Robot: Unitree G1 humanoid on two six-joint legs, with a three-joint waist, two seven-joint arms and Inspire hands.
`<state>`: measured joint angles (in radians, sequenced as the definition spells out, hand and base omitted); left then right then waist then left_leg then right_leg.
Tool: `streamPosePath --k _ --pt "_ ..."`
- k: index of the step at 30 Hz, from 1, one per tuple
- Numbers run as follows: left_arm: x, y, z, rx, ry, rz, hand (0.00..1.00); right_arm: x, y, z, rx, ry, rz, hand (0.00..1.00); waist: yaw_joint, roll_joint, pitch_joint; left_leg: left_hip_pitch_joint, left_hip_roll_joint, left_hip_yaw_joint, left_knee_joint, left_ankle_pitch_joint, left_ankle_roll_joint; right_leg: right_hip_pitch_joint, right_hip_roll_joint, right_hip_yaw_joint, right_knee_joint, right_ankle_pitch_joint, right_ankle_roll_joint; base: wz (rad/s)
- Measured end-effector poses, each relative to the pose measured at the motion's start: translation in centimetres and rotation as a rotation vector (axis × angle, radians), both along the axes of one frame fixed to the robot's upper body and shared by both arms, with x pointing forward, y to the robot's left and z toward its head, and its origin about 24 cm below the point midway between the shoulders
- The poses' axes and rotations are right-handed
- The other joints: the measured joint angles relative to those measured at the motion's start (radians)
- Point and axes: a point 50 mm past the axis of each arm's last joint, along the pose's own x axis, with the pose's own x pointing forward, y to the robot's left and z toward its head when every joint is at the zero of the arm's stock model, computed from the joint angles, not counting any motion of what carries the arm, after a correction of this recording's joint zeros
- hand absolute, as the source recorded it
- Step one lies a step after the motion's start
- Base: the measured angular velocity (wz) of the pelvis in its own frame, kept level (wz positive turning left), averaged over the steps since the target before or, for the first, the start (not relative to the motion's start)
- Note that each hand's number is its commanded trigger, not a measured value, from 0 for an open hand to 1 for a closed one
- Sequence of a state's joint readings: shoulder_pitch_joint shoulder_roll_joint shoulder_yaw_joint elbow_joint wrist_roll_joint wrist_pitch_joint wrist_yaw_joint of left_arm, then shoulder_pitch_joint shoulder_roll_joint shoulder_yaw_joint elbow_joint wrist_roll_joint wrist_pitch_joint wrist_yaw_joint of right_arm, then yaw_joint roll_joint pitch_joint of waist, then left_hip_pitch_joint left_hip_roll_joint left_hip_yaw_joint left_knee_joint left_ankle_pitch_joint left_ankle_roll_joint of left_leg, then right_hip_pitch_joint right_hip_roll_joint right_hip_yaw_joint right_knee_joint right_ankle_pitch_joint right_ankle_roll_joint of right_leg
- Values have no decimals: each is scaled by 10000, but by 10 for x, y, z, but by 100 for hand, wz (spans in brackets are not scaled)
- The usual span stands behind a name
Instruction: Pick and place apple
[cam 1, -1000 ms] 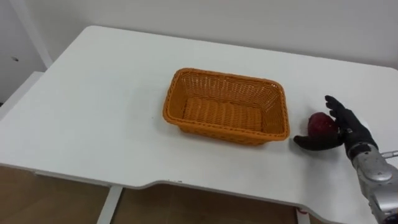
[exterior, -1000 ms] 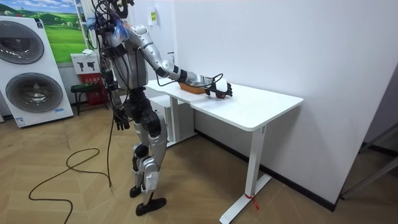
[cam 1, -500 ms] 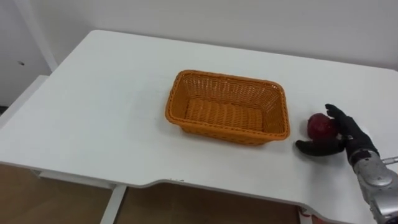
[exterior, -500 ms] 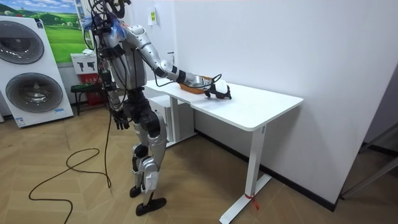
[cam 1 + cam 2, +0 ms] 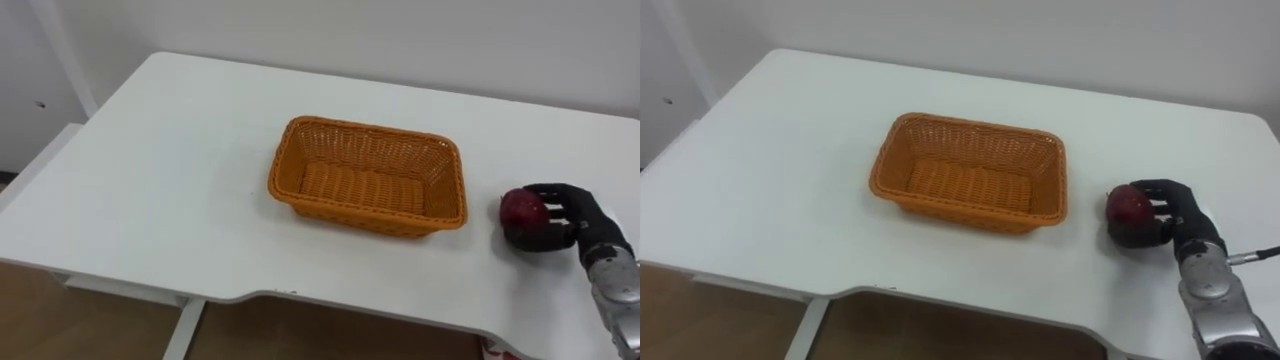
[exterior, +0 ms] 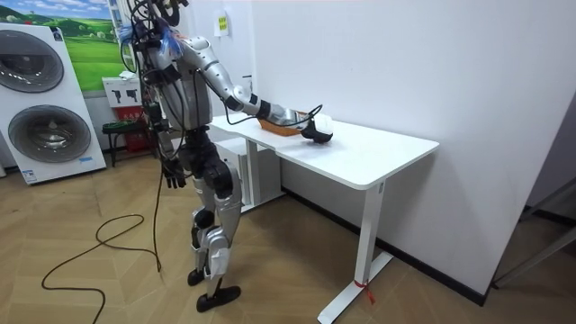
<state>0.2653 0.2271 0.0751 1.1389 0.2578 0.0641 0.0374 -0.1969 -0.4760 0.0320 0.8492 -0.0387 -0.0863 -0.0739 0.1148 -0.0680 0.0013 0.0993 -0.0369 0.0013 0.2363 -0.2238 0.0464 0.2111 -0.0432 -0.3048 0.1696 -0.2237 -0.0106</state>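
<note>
The right hand [image 5: 572, 216] was curled round the red apple [image 5: 521, 211], which sat on the table [image 5: 170, 180] near its right edge, right of the basket [image 5: 340, 208]. The left hand [image 6: 170, 177] hung at the robot's side

The right hand [image 5: 568, 215] has curled round the apple [image 5: 522, 211].
</note>
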Motion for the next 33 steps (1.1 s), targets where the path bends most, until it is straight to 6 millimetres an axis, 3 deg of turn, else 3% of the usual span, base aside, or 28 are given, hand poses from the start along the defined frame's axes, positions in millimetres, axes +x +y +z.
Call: streamPosePath --k 9,15,20,24,28,31,33 --pt "0 -1 0 -27 46 -137 0 1 0 2 445 -284 -309 100 -11 31 -8 0 -2 51 9 2 3 -4 -5 51 1 -1 1 -1" --pt "6 -2 0 -92 -155 -217 0 11 12 14 645 -1072 -161 100 -93 104 5 -74 -14 118 14 16 16 -101 -15 100 -12 -6 7 -1" --pt "7 -2 0 -74 -228 -237 0 30 29 49 590 -2915 289 100 -88 109 -10 9 -16 172 -72 31 28 -124 -22 268 42 -13 19 -6" --pt "10 -2 1 -62 -389 -300 0 39 42 75 510 -4122 792 100 -172 -96 -28 21 -15 184 -89 31 29 -163 -20 318 30 -12 19 -1" --pt "11 -2 1 -57 -421 -322 0 44 58 103 273 -5633 1444 100 -222 -127 84 168 -16 236 -143 30 29 -48 9 553 -9 -6 27 -5" --pt "9 -2 0 -59 -411 -261 0 45 64 115 338 -6212 1596 100 -264 -79 114 154 -2 254 -181 26 29 -69 43 606 1 -5 28 -2" --pt "11 -3 0 -58 -460 -265 0 45 67 121 350 -6451 1730 100 -307 -37 87 141 9 265 -229 25 28 -82 92 615 13 -4 27 -2"
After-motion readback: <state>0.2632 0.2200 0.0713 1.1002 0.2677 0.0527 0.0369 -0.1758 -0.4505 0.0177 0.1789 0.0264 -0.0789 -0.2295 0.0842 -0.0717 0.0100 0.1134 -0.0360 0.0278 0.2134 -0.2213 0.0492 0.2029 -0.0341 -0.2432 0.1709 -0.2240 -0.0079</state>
